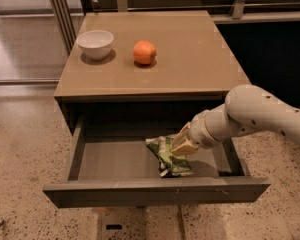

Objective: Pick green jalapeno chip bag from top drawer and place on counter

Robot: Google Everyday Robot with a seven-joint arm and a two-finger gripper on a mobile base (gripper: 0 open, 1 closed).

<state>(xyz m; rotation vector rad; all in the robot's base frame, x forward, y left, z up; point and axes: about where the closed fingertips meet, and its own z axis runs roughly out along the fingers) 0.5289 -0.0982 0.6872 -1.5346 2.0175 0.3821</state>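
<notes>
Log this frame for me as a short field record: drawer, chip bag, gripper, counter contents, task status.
top drawer: pulled open
green jalapeno chip bag: lying inside the drawer, right of centre
gripper: down in the drawer, at the bag's upper right edge
counter: holds a white bowl and an orange fruit, side by side toward its left
task status: bag not yet on the counter

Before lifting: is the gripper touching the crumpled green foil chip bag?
Cannot tell. Camera view: gripper overlaps the crumpled green foil chip bag in the dark grey drawer; contact hidden.
</notes>
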